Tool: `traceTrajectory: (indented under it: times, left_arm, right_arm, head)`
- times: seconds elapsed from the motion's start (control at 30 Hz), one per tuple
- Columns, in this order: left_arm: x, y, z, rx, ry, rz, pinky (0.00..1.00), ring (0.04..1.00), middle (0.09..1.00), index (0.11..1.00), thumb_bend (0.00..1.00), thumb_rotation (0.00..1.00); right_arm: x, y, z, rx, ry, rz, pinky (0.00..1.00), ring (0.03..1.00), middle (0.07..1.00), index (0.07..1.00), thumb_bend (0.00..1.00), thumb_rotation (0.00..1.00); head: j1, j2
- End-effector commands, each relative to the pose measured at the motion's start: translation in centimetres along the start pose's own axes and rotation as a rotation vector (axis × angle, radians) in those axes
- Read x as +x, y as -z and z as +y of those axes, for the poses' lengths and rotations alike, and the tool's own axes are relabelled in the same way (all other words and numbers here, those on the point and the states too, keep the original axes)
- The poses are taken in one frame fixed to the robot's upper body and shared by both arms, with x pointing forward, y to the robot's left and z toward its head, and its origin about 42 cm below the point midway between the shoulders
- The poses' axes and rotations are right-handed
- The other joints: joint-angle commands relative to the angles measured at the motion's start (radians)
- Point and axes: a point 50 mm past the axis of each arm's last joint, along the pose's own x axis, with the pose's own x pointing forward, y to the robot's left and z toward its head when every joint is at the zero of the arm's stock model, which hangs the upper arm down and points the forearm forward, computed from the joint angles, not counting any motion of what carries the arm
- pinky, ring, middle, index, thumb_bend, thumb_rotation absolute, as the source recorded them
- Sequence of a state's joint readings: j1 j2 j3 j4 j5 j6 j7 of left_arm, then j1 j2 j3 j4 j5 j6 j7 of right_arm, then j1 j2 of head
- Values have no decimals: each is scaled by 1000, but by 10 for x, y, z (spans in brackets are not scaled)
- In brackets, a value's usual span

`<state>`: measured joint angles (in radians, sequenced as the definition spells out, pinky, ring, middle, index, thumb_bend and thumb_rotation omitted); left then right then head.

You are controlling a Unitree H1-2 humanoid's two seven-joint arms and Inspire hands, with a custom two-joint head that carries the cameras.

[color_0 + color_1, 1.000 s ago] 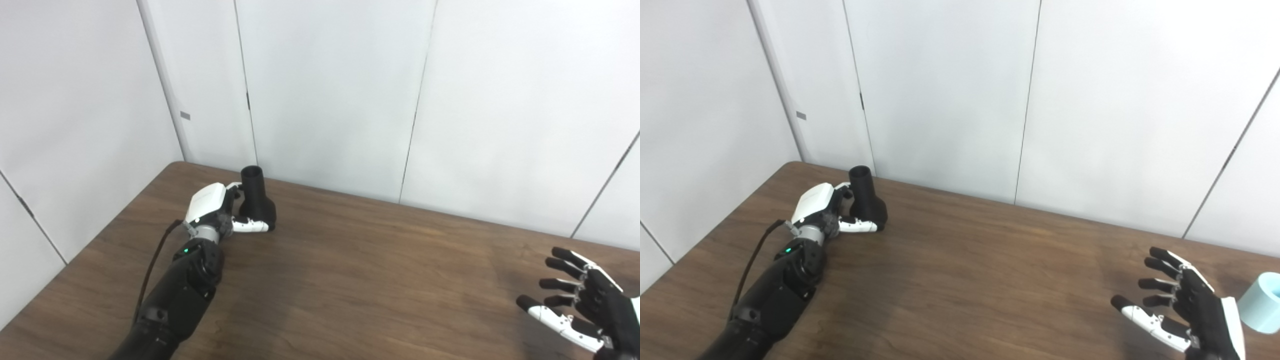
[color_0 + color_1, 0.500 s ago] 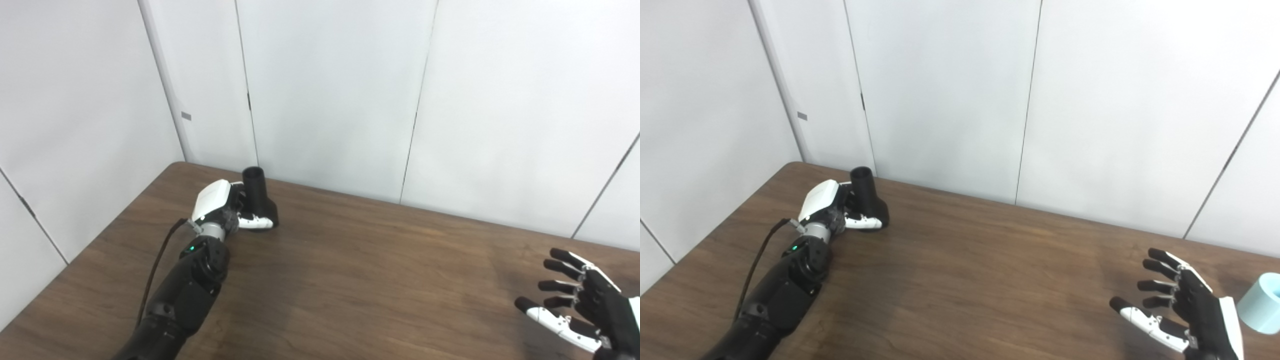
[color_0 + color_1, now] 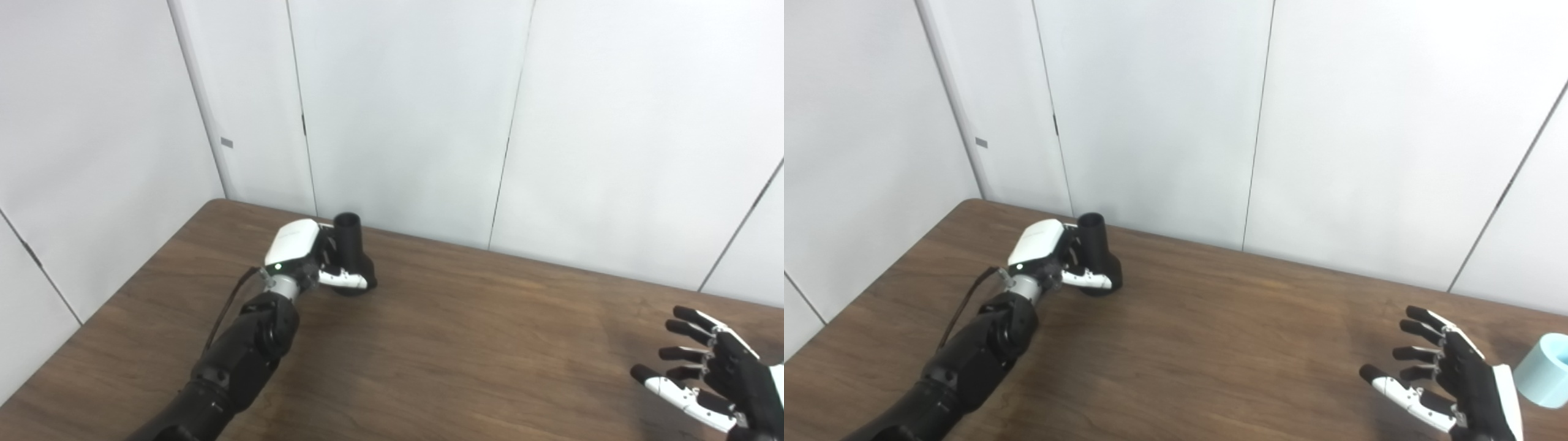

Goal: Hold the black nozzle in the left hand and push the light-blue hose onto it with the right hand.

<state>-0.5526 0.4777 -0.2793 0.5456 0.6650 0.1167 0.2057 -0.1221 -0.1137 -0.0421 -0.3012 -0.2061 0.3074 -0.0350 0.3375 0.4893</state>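
The black nozzle [image 3: 354, 252] stands upright on the brown table [image 3: 465, 331], narrow neck up, just left of centre. My left hand [image 3: 304, 257] is wrapped around its lower body, thumb across the front, shut on it. My right hand [image 3: 713, 378] is open, fingers spread, empty, at the right near the front edge. The light-blue hose [image 3: 1545, 370] shows only in the right eye view, a short tube at the far right edge, just right of my right hand [image 3: 1448, 376] and apart from it.
White wall panels [image 3: 404, 116] stand right behind the table's far edge, close to the nozzle. The table's left edge runs diagonally beside my left arm [image 3: 236, 361]. Bare wood lies between the two hands.
My left hand has slid to the right along the table's far side with the nozzle in it. The right hand has barely moved.
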Motion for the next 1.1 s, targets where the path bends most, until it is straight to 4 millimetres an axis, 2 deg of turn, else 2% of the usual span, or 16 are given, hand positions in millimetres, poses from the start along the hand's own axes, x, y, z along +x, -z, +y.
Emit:
traceTrajectory:
  times: [0.0, 0.07, 0.17, 0.27, 0.3, 0.37, 0.57, 0.67, 0.8, 1.07]
  left_arm:
    - [-12, 9, -25, 58, 87, 7, 294, 408, 493, 483, 526, 0]
    - [-16, 4, -30, 57, 73, -28, 300, 408, 495, 482, 526, 0]
    - [-24, -8, -42, 36, 49, -102, 260, 362, 423, 502, 523, 0]
    - [-32, -21, -51, 3, 40, -167, 236, 336, 467, 484, 527, 0]
    - [-35, -26, -55, -10, 39, -195, 235, 335, 470, 483, 528, 0]
    - [-41, -38, -64, -28, 36, -267, 236, 336, 471, 482, 528, 0]
    - [-58, -75, -85, -86, 50, -442, 221, 329, 471, 482, 528, 0]
    - [-66, -94, -95, -116, 69, -509, 226, 346, 471, 483, 528, 0]
    - [-75, -115, -107, -133, 109, -585, 234, 370, 472, 483, 528, 0]
    - [-96, -149, -136, -137, 175, -732, 254, 373, 472, 482, 527, 0]
  right_arm:
    - [6, -19, -5, 2, 12, -78, 447, 591, 739, 754, 555, 0]
    - [5, -19, -4, 10, 12, -72, 451, 595, 745, 758, 551, 0]
    - [5, -19, -3, 56, 13, -55, 484, 622, 766, 777, 529, 0]
    - [6, -15, -1, 64, 4, -71, 506, 656, 791, 809, 509, 0]
    - [7, -11, -2, 59, 0, -74, 513, 660, 793, 814, 516, 0]
    - [10, -3, -2, 49, -5, -84, 538, 670, 797, 818, 531, 0]
    - [20, 25, -5, -12, -12, -146, 474, 606, 750, 776, 618, 0]
    - [23, 32, -4, -31, -9, -155, 454, 587, 731, 759, 659, 0]
    - [25, 35, 0, -24, -8, -157, 439, 571, 725, 755, 675, 51]
    - [26, 33, 6, -46, -4, -157, 440, 575, 728, 752, 682, 77]
  head:
    - [-7, 5]
    - [-20, 11]
    - [-50, 18]
    - [-94, 26]
    - [-94, 26]
    - [-141, 34]
    - [-237, 55]
    - [-279, 67]
    - [-315, 76]
    - [-378, 87]
